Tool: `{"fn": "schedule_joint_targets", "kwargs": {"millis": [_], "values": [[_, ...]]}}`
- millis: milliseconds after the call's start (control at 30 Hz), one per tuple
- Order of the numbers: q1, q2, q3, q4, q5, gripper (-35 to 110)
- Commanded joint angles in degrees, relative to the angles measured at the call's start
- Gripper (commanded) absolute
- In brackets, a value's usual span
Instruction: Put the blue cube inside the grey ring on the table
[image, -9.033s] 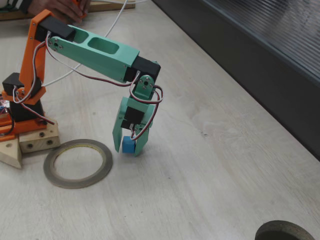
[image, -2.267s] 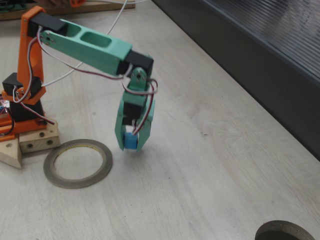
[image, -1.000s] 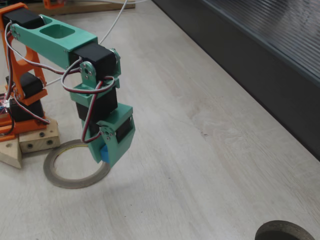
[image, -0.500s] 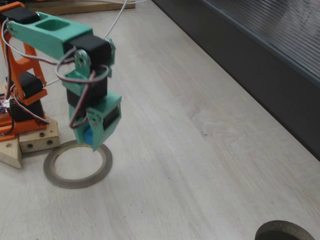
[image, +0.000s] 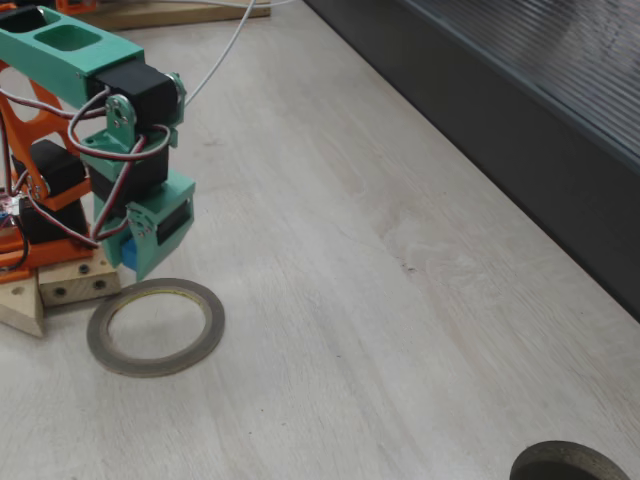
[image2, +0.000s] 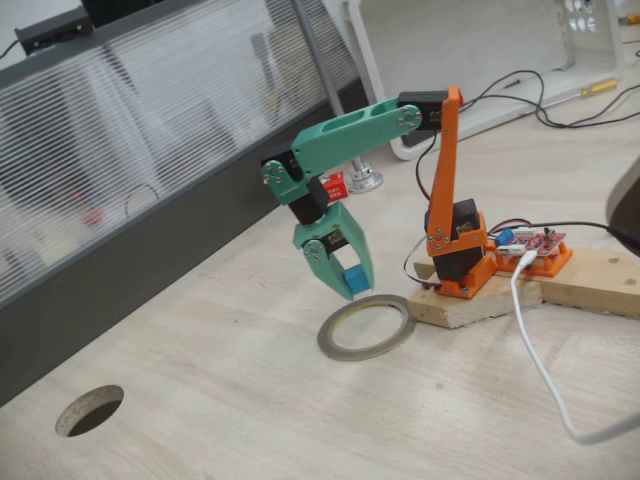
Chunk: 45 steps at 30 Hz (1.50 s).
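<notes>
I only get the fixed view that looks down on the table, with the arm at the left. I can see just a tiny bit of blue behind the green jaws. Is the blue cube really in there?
Observer: Yes. In a fixed view from the side, the blue cube sits pinched between the two jaws, with one whole face showing.
Operator: Is it touching the table yet?
Observer: No. It hangs in the air, and a gap shows between it and the grey ring, which lies flat on the table.
</notes>
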Motion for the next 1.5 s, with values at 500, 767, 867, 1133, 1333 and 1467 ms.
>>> {"fn": "schedule_joint_targets", "kwargs": {"millis": [500,767,867,1133,1333,1467], "values": [[1.4,8.0,18.2,-20.9,0.4,14],[1.5,7.6,18.2,-23.9,0.4,14],[2.8,7.5,18.2,-24.8,0.4,14],[9.5,7.5,18.3,-24.8,0.8,14],[9.5,7.3,18.4,-24.4,0.8,14],[9.5,7.3,20.2,-24.7,0.9,14]]}}
